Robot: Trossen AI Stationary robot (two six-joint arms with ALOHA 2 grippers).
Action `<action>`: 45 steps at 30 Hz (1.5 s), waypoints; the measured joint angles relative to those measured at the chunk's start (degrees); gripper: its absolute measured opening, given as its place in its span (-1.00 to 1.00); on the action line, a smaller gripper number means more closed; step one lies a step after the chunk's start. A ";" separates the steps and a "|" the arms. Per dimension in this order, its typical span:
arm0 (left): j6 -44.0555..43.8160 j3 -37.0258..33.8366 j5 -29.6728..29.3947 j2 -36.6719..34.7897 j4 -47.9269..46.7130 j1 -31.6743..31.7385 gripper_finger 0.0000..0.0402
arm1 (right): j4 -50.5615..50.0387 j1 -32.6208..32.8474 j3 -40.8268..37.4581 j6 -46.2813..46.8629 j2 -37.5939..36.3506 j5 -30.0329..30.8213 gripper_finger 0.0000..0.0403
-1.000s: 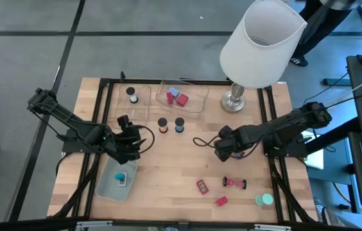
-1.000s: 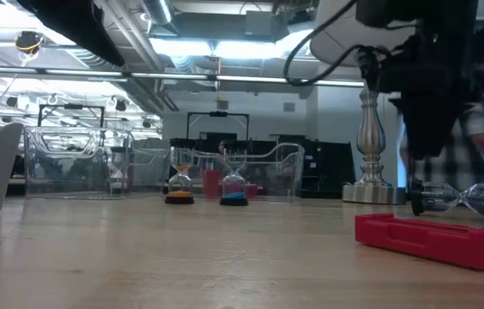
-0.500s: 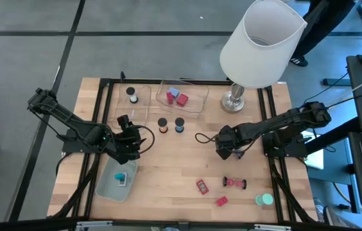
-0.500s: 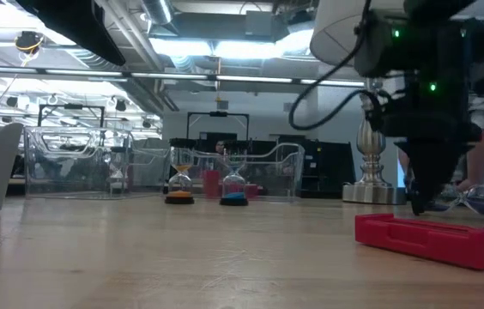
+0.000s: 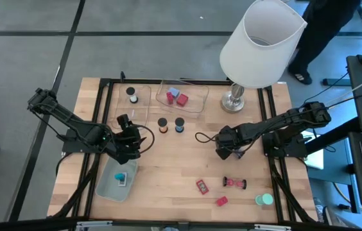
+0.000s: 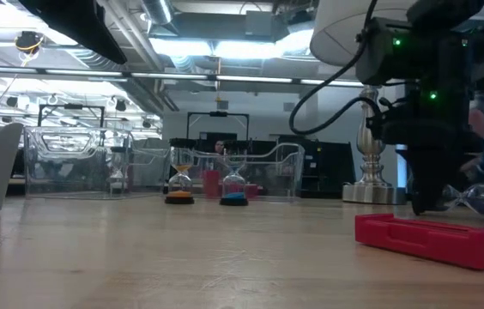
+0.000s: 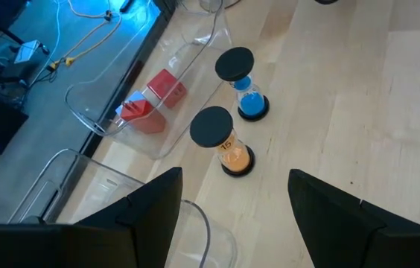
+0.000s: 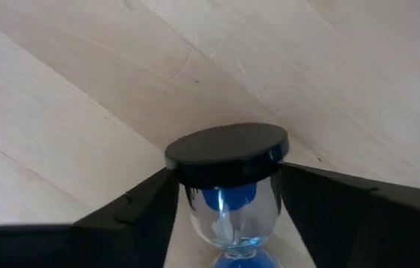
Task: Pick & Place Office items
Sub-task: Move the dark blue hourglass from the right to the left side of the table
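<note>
- While the left arm just sits at mid-left of the high view, its left gripper (image 5: 131, 142) hangs over the top end of the pale green tray (image 5: 107, 187) with its fingers spread apart and nothing between them.
- That tray, lower left, has a small teal piece (image 5: 122, 177) in it.
- The right gripper (image 5: 223, 151) is right of centre, clamped on a blue-sand hourglass (image 8: 228, 195); the right wrist view shows its black cap and glass bulb squeezed between the two fingers, just over the wood.
- Clear curved tray (image 5: 196, 103) at top centre holds a red block (image 5: 182, 99), a blue block (image 5: 174, 94) and another red piece (image 5: 170, 98) bunched together.
- Clear box (image 5: 144, 92) at upper left has a black-capped white-sand hourglass (image 5: 133, 95) in it.
- Standing loose just below those trays: an orange-sand hourglass (image 7: 227, 143) and a blue-sand one (image 7: 244, 85), side by side. The orange one's glass reads "15", the only writing I can make out.
- Lower right of the table: a small flat red case (image 5: 202, 187), a red hourglass lying on its side (image 5: 235, 183), a small red block (image 5: 222, 201) and a teal round cap (image 5: 266, 199) near the edge.
- Big white lamp (image 5: 262, 43) stands at the top right.
</note>
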 joint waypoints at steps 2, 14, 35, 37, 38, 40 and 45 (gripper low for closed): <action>0.00 0.00 -0.01 0.00 0.01 0.00 0.20 | -0.01 0.00 0.00 0.01 0.01 0.00 -0.03; 1.49 0.00 -0.09 0.00 0.00 0.01 0.20 | 0.28 0.00 3.67 -0.97 0.09 3.54 -0.16; 1.40 0.00 -1.03 0.02 -0.14 -0.01 0.20 | 87.45 -0.11 8.44 -50.75 16.81 18.15 -0.12; 1.43 0.00 -1.04 0.02 -0.15 0.01 0.20 | 94.11 -0.07 8.44 -52.57 20.70 17.31 -0.12; 1.44 0.00 -1.05 0.02 -0.19 0.00 0.20 | 97.02 -0.07 8.44 -53.70 22.59 16.95 -0.12; 1.44 0.00 -1.16 0.02 -0.22 0.01 0.20 | 103.23 -0.09 8.44 -55.38 26.44 16.69 -0.12; 1.44 0.00 -1.19 0.02 -0.27 0.00 0.20 | 116.35 -0.09 9.53 -57.84 35.28 16.67 -0.11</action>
